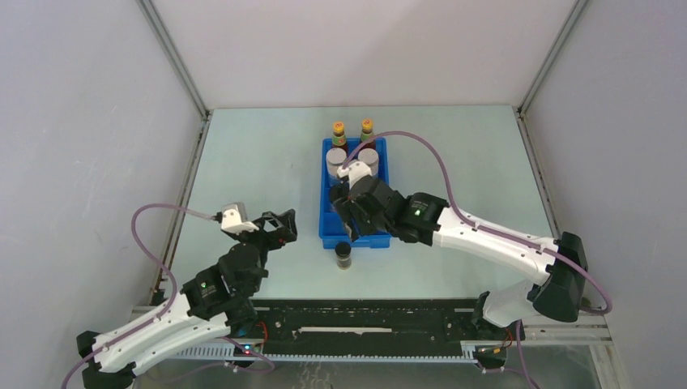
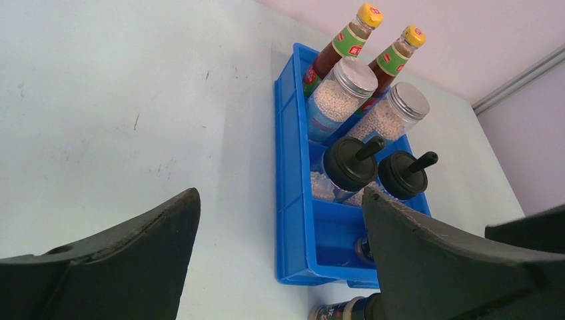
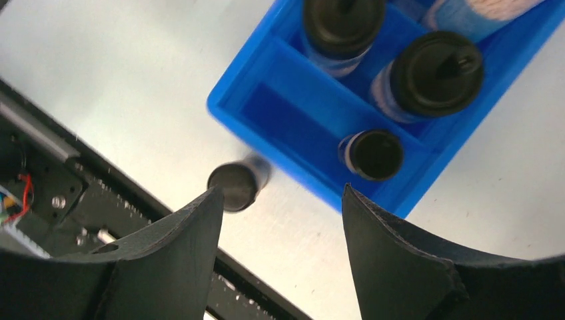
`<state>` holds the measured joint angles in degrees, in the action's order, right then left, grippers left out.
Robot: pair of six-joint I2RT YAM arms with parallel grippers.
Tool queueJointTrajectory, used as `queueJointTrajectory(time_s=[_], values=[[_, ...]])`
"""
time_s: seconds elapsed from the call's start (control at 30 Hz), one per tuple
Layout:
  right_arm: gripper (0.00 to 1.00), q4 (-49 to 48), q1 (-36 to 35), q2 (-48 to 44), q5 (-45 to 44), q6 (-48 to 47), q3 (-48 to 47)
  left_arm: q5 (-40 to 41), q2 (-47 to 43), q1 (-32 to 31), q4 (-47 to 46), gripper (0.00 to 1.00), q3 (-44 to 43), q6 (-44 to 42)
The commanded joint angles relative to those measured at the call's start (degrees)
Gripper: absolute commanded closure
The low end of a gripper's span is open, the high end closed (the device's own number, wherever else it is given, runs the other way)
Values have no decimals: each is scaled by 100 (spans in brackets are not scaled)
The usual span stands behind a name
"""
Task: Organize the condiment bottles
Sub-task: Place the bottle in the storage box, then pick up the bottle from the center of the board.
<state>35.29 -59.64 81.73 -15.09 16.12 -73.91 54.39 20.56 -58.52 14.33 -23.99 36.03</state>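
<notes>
Right wrist view first: my right claw (image 3: 281,200) hangs over the near end of the blue tray (image 3: 233,113) with its jaws partway apart and nothing between them. Just beyond its fingertips, one tiny dark jar (image 3: 374,155) stands inside the near compartment, with bare tray floor beside it. The twin jar (image 3: 233,185) stands upright on the bench (image 1: 259,154), just outside the tray's near wall and not yet in.

Farther along the tray, the two pale black-lidded jars (image 2: 350,163) fill the next compartment. The two grey-lidded jars (image 2: 356,77) come after them, and the two red sauce bottles (image 2: 343,43) stand at the far end.

My left claw (image 1: 275,227) waits well to the left of the tray, spread wide and empty.

By my count seven of the eight bottles are paired off in the tray. What looks left is to pick up the stray jar and set it beside its partner.
</notes>
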Motion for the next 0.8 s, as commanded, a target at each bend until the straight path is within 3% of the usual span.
queueJointTrajectory(time_s=[0.0, 0.23, 0.77], values=[[26, 403, -370, 20, 21, -114, -105, 234, -114, -62, 35, 5, -88, 19], [25, 226, -714, 272, 145, -236, -74, 315, -283, -63, 61, 5, -53, -8], [22, -201, -624, 839, 662, -340, -3, 405, -460, -71, 70, 5, 51, 8]])
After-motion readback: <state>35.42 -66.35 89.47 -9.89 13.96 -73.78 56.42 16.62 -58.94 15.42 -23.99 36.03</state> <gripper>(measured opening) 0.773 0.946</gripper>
